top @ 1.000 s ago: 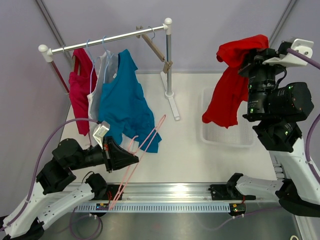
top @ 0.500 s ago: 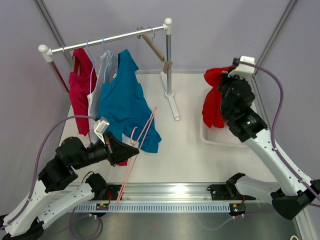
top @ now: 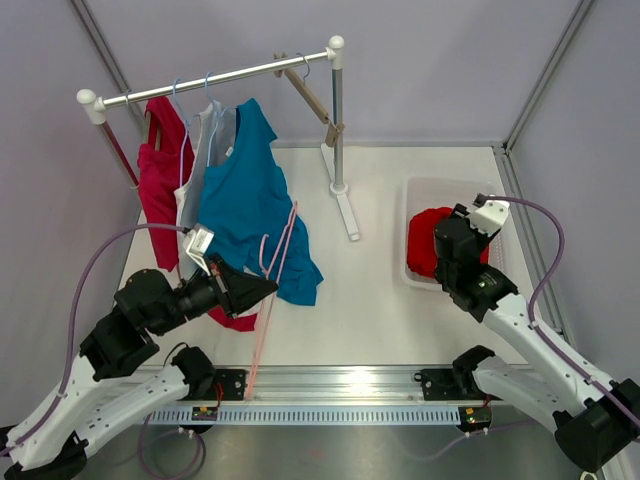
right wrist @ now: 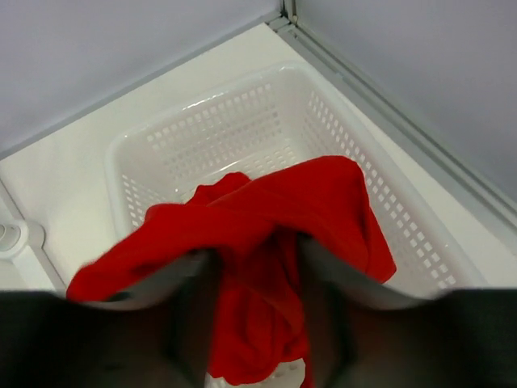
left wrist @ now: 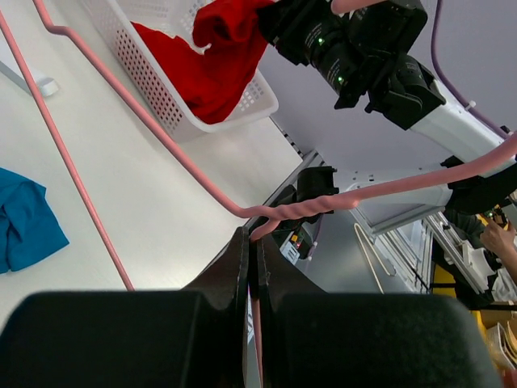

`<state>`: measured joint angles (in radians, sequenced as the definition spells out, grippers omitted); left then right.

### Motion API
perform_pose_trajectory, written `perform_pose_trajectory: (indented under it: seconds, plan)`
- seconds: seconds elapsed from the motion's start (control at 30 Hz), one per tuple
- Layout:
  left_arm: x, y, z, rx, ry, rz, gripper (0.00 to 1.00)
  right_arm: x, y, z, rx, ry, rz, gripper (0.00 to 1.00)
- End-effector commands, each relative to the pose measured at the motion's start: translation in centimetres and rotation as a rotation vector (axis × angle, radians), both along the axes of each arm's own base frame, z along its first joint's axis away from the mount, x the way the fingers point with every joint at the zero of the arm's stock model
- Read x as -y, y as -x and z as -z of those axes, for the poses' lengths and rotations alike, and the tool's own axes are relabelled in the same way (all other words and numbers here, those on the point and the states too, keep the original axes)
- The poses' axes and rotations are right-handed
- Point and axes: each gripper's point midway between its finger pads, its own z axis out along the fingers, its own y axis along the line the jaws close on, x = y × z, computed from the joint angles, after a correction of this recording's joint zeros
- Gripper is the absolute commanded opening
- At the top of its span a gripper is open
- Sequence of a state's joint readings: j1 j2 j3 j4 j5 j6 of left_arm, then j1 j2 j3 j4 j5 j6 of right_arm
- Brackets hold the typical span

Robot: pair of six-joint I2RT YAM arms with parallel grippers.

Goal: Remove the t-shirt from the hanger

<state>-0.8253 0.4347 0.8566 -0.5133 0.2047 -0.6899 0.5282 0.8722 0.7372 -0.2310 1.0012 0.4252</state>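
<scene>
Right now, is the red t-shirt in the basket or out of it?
Mostly in: the red t-shirt lies bunched inside the white basket, with a fold draped over the right fingers.

Right pincer (right wrist: 257, 268) tips blurred, perhaps hidden

The top external view looks down from above and behind the arm bases at its lower edge, covering the whole surface (top: 370, 290). The left wrist view sits low and tilted, close behind the left end effector (left wrist: 250, 238) and pink hanger (left wrist: 307, 206), seemingly facing the white basket (left wrist: 153, 89) at upper centre. The right wrist view peers closely down into that basket; all three views share it.
</scene>
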Motion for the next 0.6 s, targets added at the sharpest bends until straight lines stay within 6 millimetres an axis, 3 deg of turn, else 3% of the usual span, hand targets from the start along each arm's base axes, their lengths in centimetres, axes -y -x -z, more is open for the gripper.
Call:
perform_pose_trajectory:
  seconds: [0.0, 0.03, 0.1, 0.13, 0.17, 0.23, 0.3, 0.33, 0.4, 0.43, 0.47, 0.53, 0.57]
  plan:
    - [0.1, -1.3, -4.5, 0.054, 0.119, -0.062, 0.00, -0.6, -0.3, 0.3, -0.005, -0.075, 0.004, 0.59]
    - [0.1, -1.4, -5.1, 0.059, 0.134, -0.066, 0.00, -1.3, -0.3, 0.4, -0.043, -0.072, -0.046, 0.77]
    - [0.4, -2.0, -5.8, 0.061, 0.154, -0.084, 0.00, -2.2, -0.2, -2.8, -0.033, -0.080, -0.120, 0.87]
    - [0.5, -2.2, -6.0, 0.060, 0.161, -0.090, 0.00, -2.5, 0.6, -2.8, -0.091, -0.073, -0.164, 0.90]
    - [0.8, -2.7, -6.0, 0.052, 0.161, -0.098, 0.00, -2.6, 0.9, -6.0, -0.043, -0.095, -0.192, 0.91]
    - [1.2, -3.1, -6.2, 0.049, 0.165, -0.101, 0.00, -3.7, 1.8, -7.6, -0.051, -0.115, -0.293, 0.91]
    - [1.5, -3.9, -6.3, 0.052, 0.180, -0.123, 0.00, -4.9, 2.9, -10.5, 0.003, -0.158, -0.398, 0.84]
    - [1.9, -4.4, -6.1, 0.045, 0.174, -0.132, 0.00, -7.4, 3.6, -11.1, 0.005, -0.205, -0.546, 0.81]
    - [2.1, -5.2, -6.7, 0.051, 0.196, -0.155, 0.00, -10.5, 4.9, -12.3, 0.036, -0.286, -0.723, 0.72]
    - [2.3, -5.5, -6.9, 0.049, 0.201, -0.164, 0.00, -13.5, 6.0, -13.2, 0.055, -0.336, -0.891, 0.70]
    - [2.7, -6.1, -6.9, 0.040, 0.197, -0.174, 0.00, -15.9, 7.3, -12.6, 0.037, -0.356, -0.994, 0.69]
    - [2.6, -6.6, -8.3, 0.051, 0.235, -0.199, 0.00, -18.4, 8.6, -13.9, 0.102, -0.352, -1.079, 0.69]
    - [2.6, -7.4, -8.4, 0.048, 0.232, -0.235, 0.00, -21.0, 11.1, -14.1, 0.100, -0.341, -1.201, 0.70]
